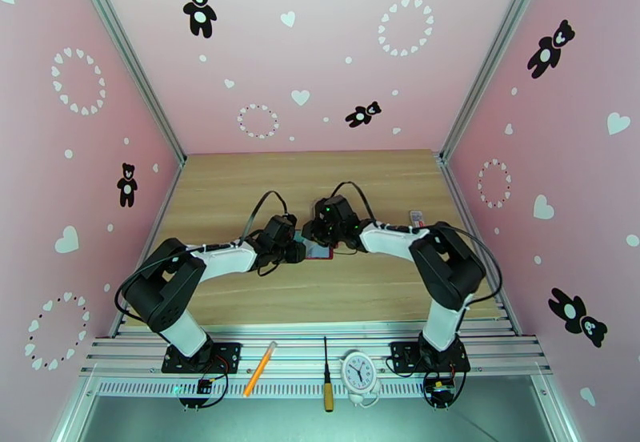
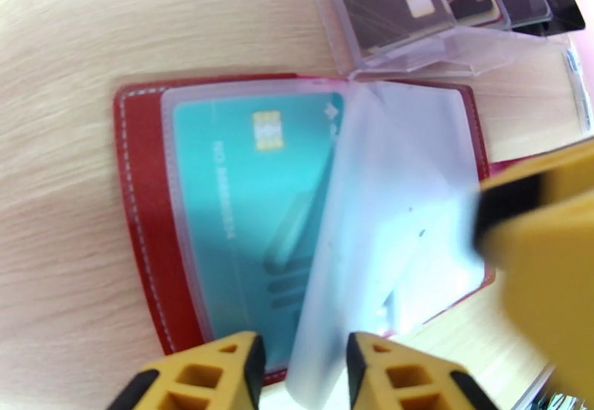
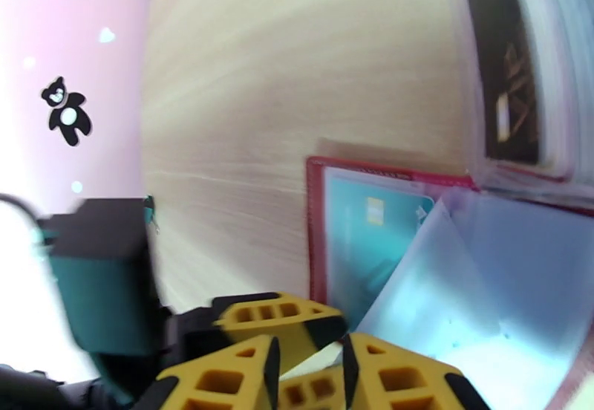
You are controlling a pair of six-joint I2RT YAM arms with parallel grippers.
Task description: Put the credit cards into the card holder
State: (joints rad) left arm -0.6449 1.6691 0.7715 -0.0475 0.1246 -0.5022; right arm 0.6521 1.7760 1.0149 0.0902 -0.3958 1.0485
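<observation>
Leaf (image 2: pixel 386 203) of the holder (image 2: pixel 137 181) stands between the left gripper's (image 2: pixel 301 353) parted jaws. Pinch only its edge; the right gripper's (image 3: pixel 308 358) state is unclear.

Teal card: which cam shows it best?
Left wrist. The teal card lies large in the card holder's clear pocket, chip and lettering showing. Right wrist has it smaller, partly behind a lifted clear sleeve. Top external gives a tiny teal sliver.

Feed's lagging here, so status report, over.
Left gripper astride raised clear pocket leaf, grip unclear. Right gripper alongside, grip unclear. Teal card pocketed in card holder.
</observation>
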